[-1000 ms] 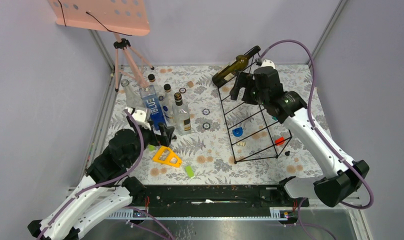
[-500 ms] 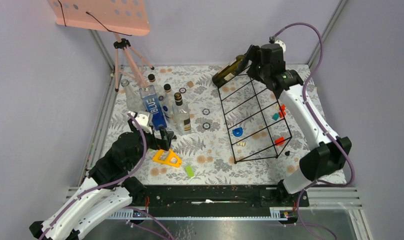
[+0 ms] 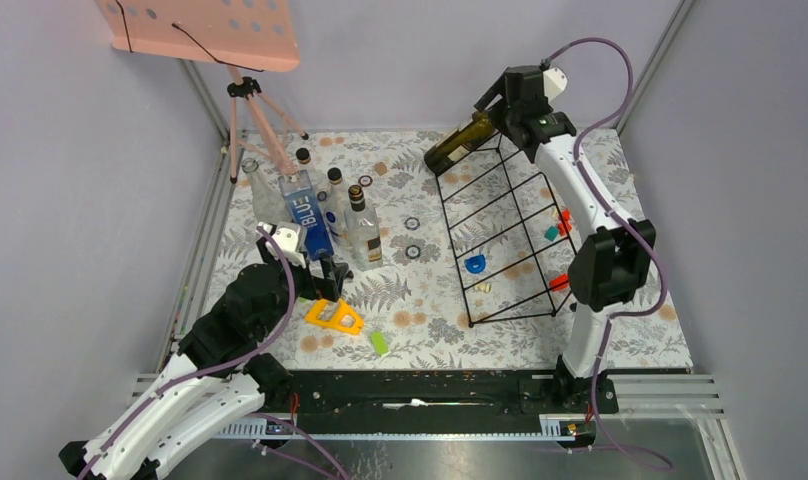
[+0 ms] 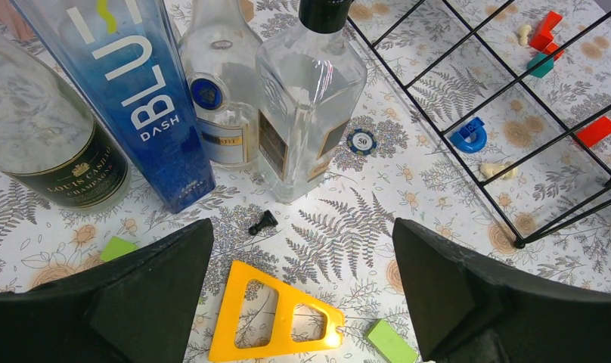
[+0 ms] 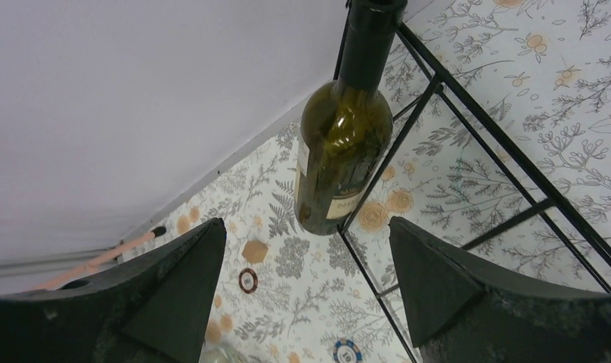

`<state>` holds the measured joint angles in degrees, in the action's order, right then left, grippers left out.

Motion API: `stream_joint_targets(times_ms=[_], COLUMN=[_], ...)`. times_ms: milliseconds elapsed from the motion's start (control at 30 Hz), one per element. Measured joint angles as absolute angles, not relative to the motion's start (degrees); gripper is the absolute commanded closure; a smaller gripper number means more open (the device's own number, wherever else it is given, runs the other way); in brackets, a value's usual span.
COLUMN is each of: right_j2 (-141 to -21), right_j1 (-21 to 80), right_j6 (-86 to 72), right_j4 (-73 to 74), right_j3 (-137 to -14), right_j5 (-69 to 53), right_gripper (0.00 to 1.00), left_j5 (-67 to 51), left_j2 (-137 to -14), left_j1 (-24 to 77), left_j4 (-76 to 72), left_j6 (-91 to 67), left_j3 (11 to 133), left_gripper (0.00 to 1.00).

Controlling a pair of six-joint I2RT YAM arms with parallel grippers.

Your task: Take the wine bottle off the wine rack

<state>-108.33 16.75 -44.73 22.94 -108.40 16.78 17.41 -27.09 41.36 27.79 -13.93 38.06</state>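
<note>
The dark green wine bottle [image 3: 460, 143] lies slanted on the top far corner of the black wire wine rack [image 3: 454, 250], its neck pointing up and right. My right gripper [image 3: 488, 100] is open and hovers just above the neck end, holding nothing. In the right wrist view the bottle [image 5: 340, 151] runs down the middle between the spread fingers, resting on a rack wire [image 5: 493, 134]; the gripper [image 5: 306, 223] does not touch it. My left gripper [image 3: 325, 270] is open and empty, high over the mat by the standing bottles; it also shows in the left wrist view [image 4: 302, 227].
Several upright bottles [image 3: 325, 210] stand at centre left, including a blue BLUE DASH one [image 4: 144, 106]. A yellow triangle [image 3: 333, 314] and a green block [image 3: 380, 343] lie near the left gripper. A pink tripod stand [image 3: 250, 110] is at the back left. Small blue [image 3: 475, 264] and red pieces lie under the rack.
My right arm has stretched back, moving its gripper from over the rack's top to just above the bottle's neck. The bottle and the left arm have barely moved.
</note>
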Motion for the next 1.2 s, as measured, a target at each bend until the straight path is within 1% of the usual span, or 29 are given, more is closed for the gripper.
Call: stream_joint_targets(times_ms=[567,1000,1200], right_j2=[-124.6,-129.5,-131.7], right_j1=[16.8,16.6,16.4], right_j6=[-47.9,-47.8,-47.8], right_j4=[29.1,31.4,31.2], right_j3=[-128.2,-132.4,-133.3], right_j5=[25.0,27.6,27.7], right_gripper=[0.16,0.16,0.18], left_j5=[18.2,18.3,18.3], left_j2=[-26.6,-26.6,-26.6], left_j1=[41.4,41.4,41.4], left_j4=[27.8,27.8,27.8], left_j6=[-13.9,-13.9,-13.9], left_j3=[37.8,37.8,37.8], left_gripper=[0.01,0.01,0.01])
